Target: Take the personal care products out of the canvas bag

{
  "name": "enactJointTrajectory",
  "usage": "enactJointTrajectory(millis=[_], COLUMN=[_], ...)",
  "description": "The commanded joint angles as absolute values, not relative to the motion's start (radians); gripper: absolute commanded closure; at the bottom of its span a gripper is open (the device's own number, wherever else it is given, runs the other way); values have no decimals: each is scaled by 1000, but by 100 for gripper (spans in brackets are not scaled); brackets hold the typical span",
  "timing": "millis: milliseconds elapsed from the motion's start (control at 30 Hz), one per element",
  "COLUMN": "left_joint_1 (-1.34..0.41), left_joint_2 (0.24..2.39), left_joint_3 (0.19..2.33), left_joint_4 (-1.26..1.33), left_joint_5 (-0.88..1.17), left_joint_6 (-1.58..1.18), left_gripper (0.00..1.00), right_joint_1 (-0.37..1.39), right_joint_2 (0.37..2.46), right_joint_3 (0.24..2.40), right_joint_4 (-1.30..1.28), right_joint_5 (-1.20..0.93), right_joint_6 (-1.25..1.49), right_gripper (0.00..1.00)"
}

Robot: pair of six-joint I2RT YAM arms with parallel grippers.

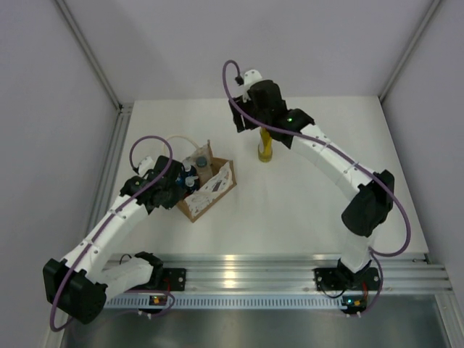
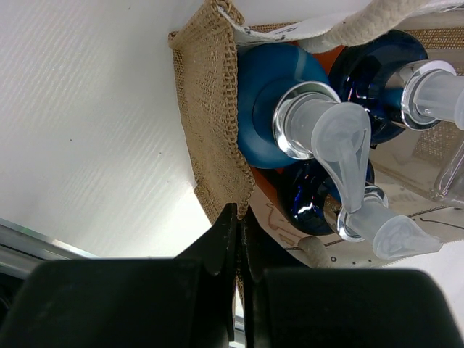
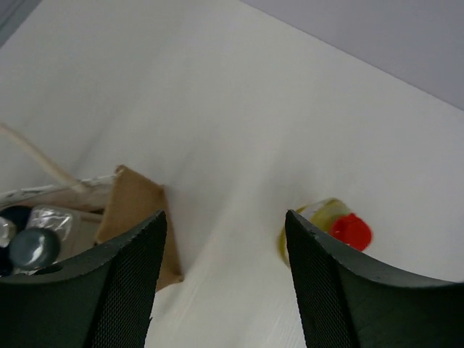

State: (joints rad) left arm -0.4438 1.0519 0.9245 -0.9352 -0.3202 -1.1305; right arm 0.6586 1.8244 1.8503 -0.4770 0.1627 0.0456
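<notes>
Loading is part done, as I read it: one bottle is out and the others are in the bag. Left of centre in the top view, the left gripper [image 2: 237, 232] has its jaws pressed together, apparently pinching the bag [image 2: 210, 123] rim. Clear pump tops [image 2: 279, 94] crowd the opening and hide the bodies below, so I cannot count them. At upper centre the yellow bottle [image 1: 265, 148] stands on the table [image 1: 319, 188], well apart from the bag. The right gripper [image 3: 225, 217] is above it, spread wide and empty. The next move likely calls for that arm to take the yellow bottle to the bag.
</notes>
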Motion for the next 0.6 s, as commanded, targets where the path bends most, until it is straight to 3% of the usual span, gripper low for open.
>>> enactJointTrajectory(millis=[0,233,567], left_joint_1=[-445,-445,-445], left_joint_2=[1072,1083,1092], left_joint_3=[916,925,927], left_joint_4=[-971,-969,-969], left_joint_5=[-282,-299,-302], left_joint_6=[-1117,-1115,-1121], left_gripper=[100,100,100], right_joint_1=[764,943,993], right_joint_2=[1779,1887,2005], right_joint_3=[1891,2002,2036], right_joint_4=[-540,-650,-710], right_joint_5=[117,170,112], right_joint_6=[81,179,213], right_gripper=[36,39,39])
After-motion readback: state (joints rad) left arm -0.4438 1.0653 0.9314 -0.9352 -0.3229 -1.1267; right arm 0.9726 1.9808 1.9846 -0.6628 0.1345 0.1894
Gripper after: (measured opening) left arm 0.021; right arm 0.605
